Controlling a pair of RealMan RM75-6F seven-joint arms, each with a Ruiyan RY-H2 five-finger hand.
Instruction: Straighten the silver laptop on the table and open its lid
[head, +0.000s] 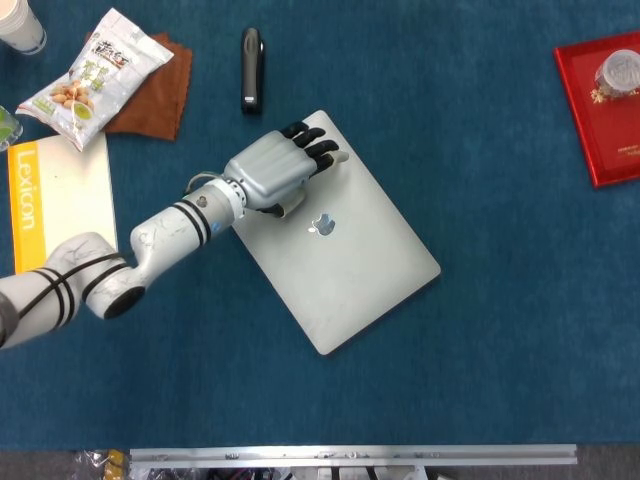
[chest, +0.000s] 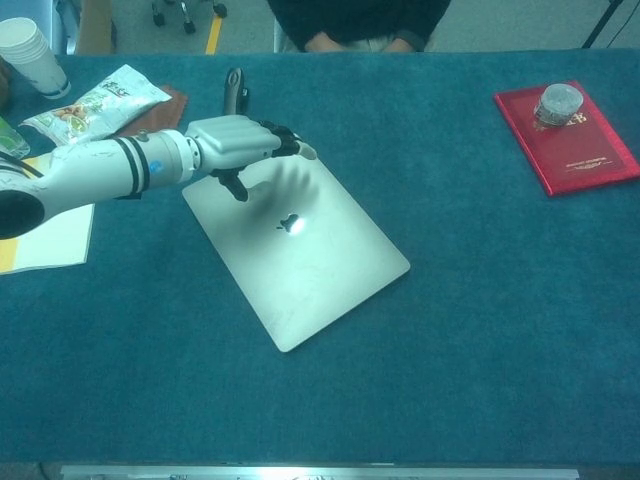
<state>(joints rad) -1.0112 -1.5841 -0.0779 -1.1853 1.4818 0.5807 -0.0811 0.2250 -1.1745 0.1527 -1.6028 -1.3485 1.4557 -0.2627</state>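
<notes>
1. Near the middle of both frames, the silver laptop (head: 335, 235) lies closed and flat on the blue table (head: 480, 340), turned at a slant so that one corner points to the upper middle of the frame and another to the lower middle.
2. Over the laptop's upper-left corner is the left hand (head: 275, 172), palm down, its arm coming in from the left edge. Its dark fingertips (head: 322, 150) reach along the lid's upper-left edge. The fingers are stretched out close together and grip nothing. Whether they touch the lid or hang just above it cannot be told; the chest view shows their shadow on the lid.
3. Just above the laptop's top corner lies a black stapler (head: 251, 69).
4. At upper left sit a snack packet (head: 95, 77) on a brown cloth (head: 155, 95), a yellow-edged book (head: 55, 205) and a paper cup (chest: 32, 55).
5. At upper right lies a red booklet (head: 600, 115) with a small round container (head: 617, 70) on it.
</notes>
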